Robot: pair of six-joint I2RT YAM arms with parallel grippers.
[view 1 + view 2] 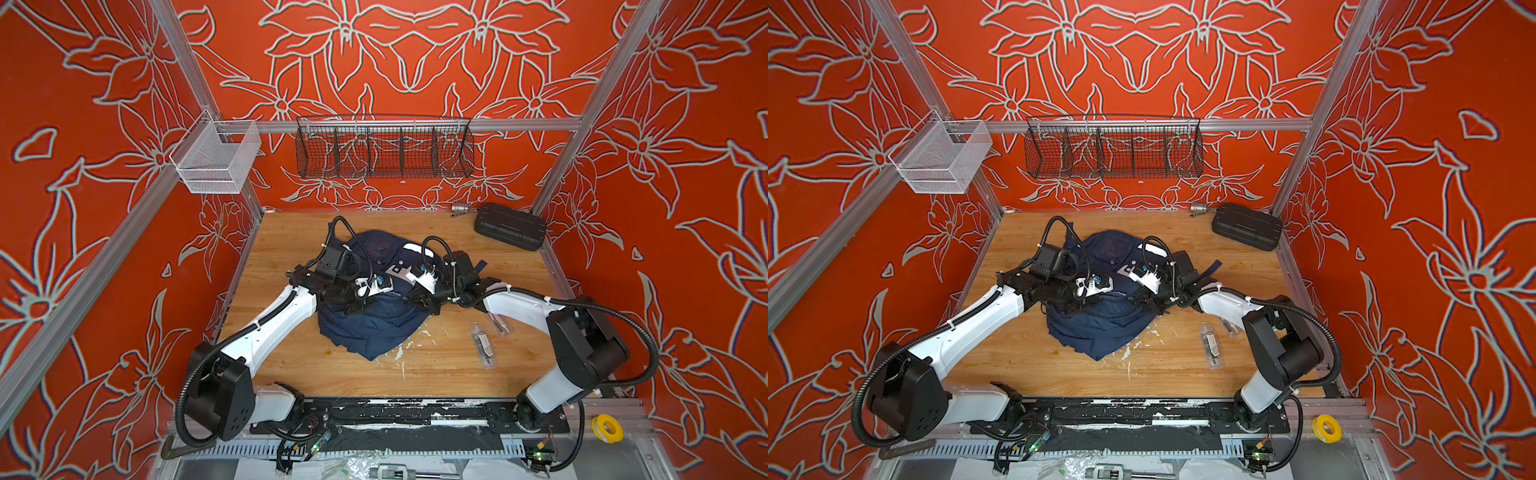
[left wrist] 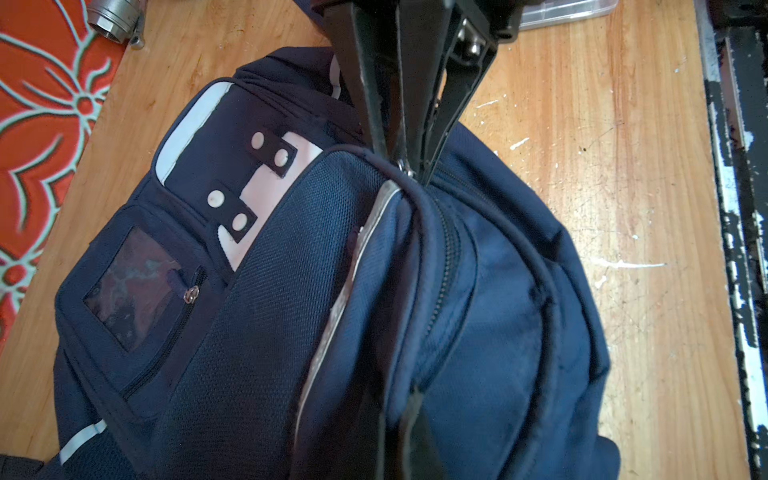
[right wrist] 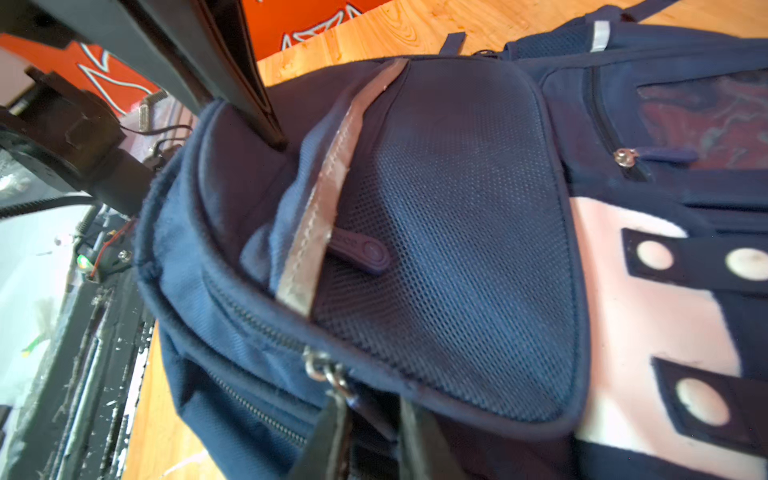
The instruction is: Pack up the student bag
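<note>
Lighting: bright, even, from overhead; colours saturated.
Shadows: soft and short on the table, under the arms and along the student bag.
Glare: faint sheen on the table boards in the left wrist view.
Both top views: crisp centre; walls bowed, pattern colour-fringed toward the edges.
Wrist views: wide-angle stretch; left claw dark and unfocused at the frame edge; bag weave sharp mid-frame.

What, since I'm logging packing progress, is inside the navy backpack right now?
Nothing inside shows. The fabric of the backpack hides its contents, and the zip seen in the left wrist view is closed along its visible stretch. Whether anything is packed cannot be told.
</note>
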